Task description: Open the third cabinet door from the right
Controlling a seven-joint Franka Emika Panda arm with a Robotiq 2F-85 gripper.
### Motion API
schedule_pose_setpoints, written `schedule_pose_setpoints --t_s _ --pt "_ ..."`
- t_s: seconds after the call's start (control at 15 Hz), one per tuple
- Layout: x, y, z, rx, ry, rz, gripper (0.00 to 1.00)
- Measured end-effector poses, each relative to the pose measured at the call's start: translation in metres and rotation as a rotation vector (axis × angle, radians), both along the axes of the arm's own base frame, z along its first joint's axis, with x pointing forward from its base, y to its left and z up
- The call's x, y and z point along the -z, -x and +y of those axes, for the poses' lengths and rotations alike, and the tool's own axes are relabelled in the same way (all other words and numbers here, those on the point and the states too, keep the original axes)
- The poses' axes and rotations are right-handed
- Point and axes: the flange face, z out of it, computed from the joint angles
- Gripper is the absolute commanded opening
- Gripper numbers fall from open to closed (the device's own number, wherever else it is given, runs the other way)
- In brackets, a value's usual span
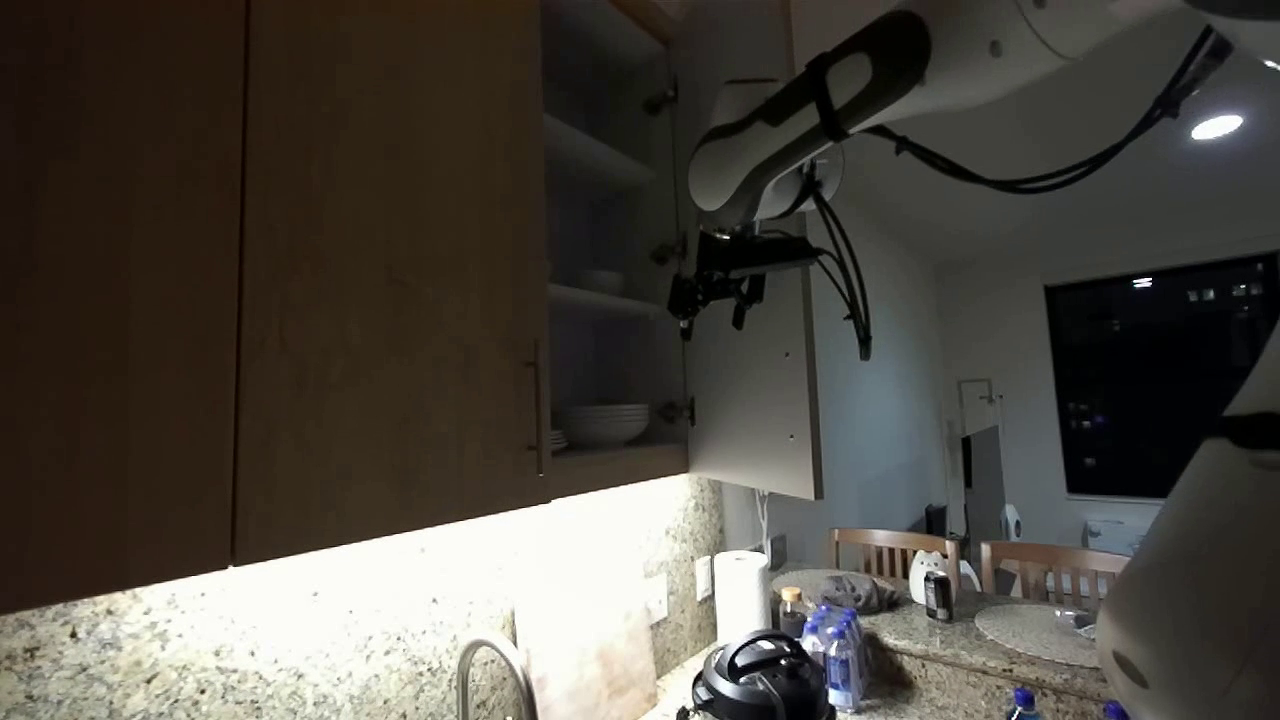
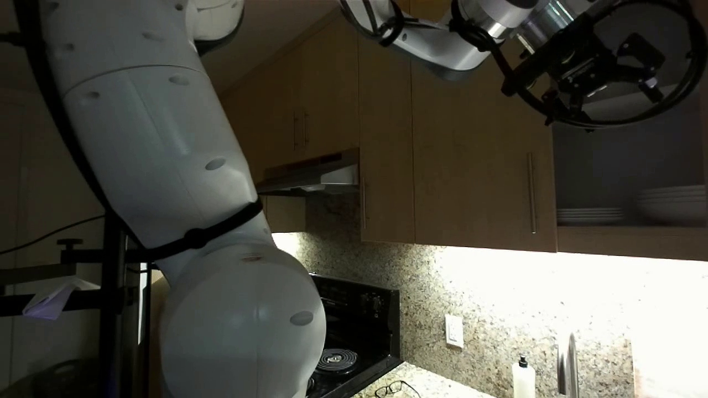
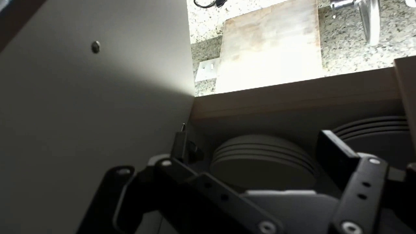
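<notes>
The third cabinet door from the right [image 2: 387,166] is a narrow light-brown door, closed, with its slim bar handle [image 2: 363,204] low on the left edge. In an exterior view the same door [image 1: 120,300] fills the far left, its handle out of sight. My gripper [image 1: 713,322] hangs well to its right, in front of a cabinet whose door [image 1: 750,400] stands wide open. In the wrist view the fingers of the gripper [image 3: 259,148] are spread far apart, and bowls show behind the gap. Nothing is held.
The wider closed door [image 2: 481,166] has its handle [image 2: 532,193] low on the right edge. Stacked bowls [image 3: 260,149] and plates [image 2: 589,215] sit inside the open cabinet. Below are a paper towel roll [image 1: 742,595], a black pressure cooker [image 1: 765,680] and a soap bottle [image 2: 523,378]. The range hood [image 2: 315,171] is left.
</notes>
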Motion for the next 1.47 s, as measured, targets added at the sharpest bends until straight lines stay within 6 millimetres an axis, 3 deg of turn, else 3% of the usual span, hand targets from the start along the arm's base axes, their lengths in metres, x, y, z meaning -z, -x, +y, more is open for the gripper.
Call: schedule_pose_setpoints --t_s 0.33,1.0,1.47 --pt "0.004 -0.014 -0.036 0.073 -0.028 0.000 1.00" --pt "0.005 0.001 -0.079 0.166 -0.066 -0.016 1.00" --pt "0.001 0.000 -0.127 0.361 -0.124 -0.287 1.00"
